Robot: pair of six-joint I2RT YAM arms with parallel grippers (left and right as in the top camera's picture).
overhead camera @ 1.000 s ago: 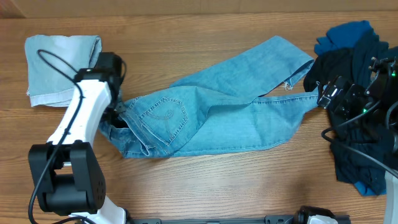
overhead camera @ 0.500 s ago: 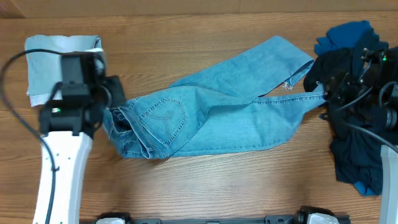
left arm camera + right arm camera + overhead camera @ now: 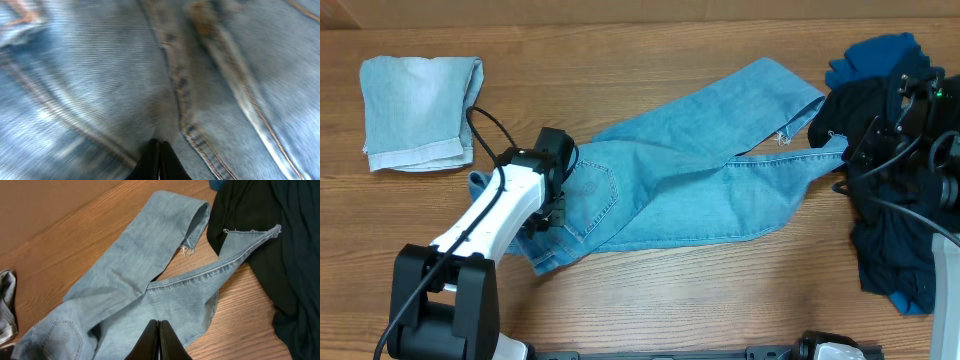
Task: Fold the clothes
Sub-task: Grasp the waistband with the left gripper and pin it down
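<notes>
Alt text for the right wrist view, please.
Light-blue jeans lie spread on a wooden table, one frayed hem resting on dark clothes at right. The right gripper hangs above, jaws shut.

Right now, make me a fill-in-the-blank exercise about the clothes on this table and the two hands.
1. The folded pale denim piece lies to the ____ of the jeans.
2. The dark clothes pile sits at the table's ____ edge.
3. The left hand and right hand are both ____.
4. The left hand is by the jeans' stitched back ____.
Missing words: left, right, shut, pocket.
</notes>
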